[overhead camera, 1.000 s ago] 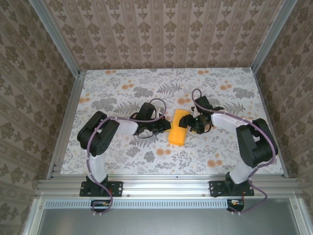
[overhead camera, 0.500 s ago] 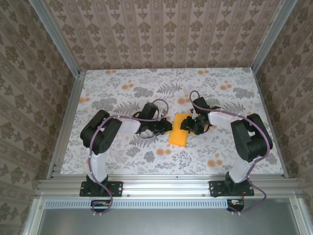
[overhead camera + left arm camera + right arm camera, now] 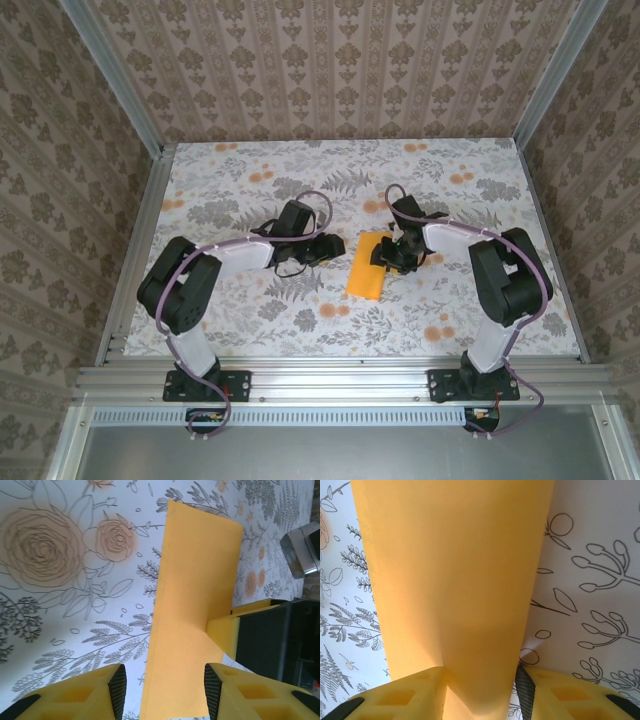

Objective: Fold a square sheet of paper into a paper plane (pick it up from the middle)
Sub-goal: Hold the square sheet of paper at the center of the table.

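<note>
The square sheet of paper, folded into a narrow strip, is lying flat at the centre of the table. The left gripper is hanging released beside its left edge. The right gripper is straddling its right edge; I cannot tell whether it is grasping. Recommended: press evenly along the crease, without dragging.

Folded orange-yellow sheet of paper between the right tool's yellow fingers, over flower-print tablecloth.

floral tablecloth between damask-papered walls, aluminium frame
</note>
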